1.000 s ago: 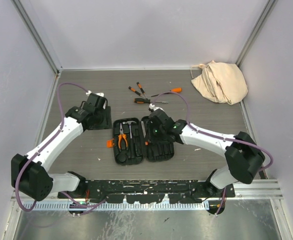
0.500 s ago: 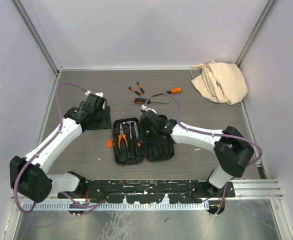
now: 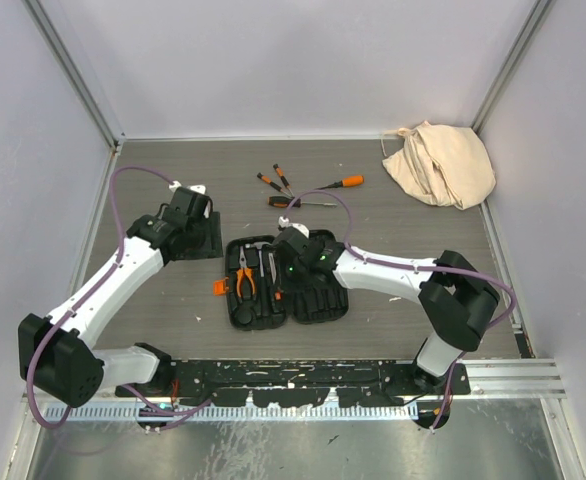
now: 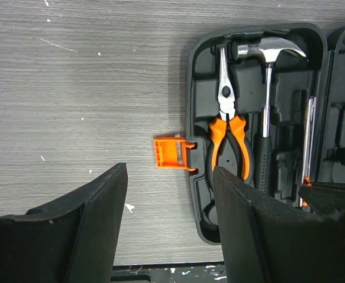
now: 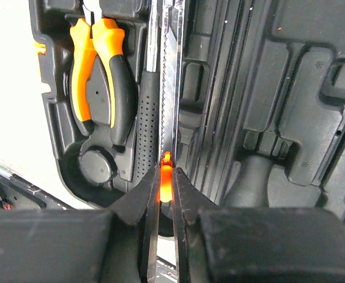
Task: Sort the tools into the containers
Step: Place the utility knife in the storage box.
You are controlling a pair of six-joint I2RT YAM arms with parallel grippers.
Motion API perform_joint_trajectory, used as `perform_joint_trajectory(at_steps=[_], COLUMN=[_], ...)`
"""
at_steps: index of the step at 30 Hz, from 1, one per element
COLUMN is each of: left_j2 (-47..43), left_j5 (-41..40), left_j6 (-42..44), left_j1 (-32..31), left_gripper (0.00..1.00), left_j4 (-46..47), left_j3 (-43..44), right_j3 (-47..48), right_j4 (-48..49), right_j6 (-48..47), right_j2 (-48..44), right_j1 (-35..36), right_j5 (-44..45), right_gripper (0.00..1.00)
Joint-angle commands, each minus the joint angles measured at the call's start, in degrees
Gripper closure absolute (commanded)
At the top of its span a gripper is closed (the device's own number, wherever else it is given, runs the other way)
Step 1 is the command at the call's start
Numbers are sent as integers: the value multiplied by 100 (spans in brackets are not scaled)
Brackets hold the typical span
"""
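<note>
Lying open mid-table (image 3: 193, 300), the black tool case (image 3: 318, 305) is already showing its pliers (image 5: 99, 71) and hammer (image 5: 151, 118) seated in the left half. The right gripper (image 5: 166, 177) is pinching the orange end of a thin serrated blade (image 5: 168, 88). Its jaws are narrowed onto it, lining it lengthwise just beside the hammer handle, likely so it drops straight into a moulded groove. That arm is reaching left, low over the case. The left gripper (image 4: 169, 200) is hovering beside the orange latch (image 4: 171, 153), jaws wide and holding nothing, apparently keeping clear. Loose screwdrivers (image 3: 335, 184) are waiting beyond the case.
</note>
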Motion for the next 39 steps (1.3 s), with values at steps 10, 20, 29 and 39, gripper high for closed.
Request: perform_joint_trajectory(at_steps=[10,20,29,39], left_j2=[-127,-37,692,2012], left_j5=[-71,230,288,-49], left_j6=[3,-160,-692,-1320], left_j1=[26,23,-731,-1651], left_gripper=[39,41,45,55], left_j4=[183,237,608,843], left_j3=[9,207,666,1217], right_j3=[212,-55,-587,-1172], right_j4=[7,182,61,162], right_j6=[141,-257,-2,231], right_j2=[4,-855,-1471,-1986], right_j1=[38,21,-5,-53], right_j5=[88,761,1465,1528], right_gripper=[69,68,71,71])
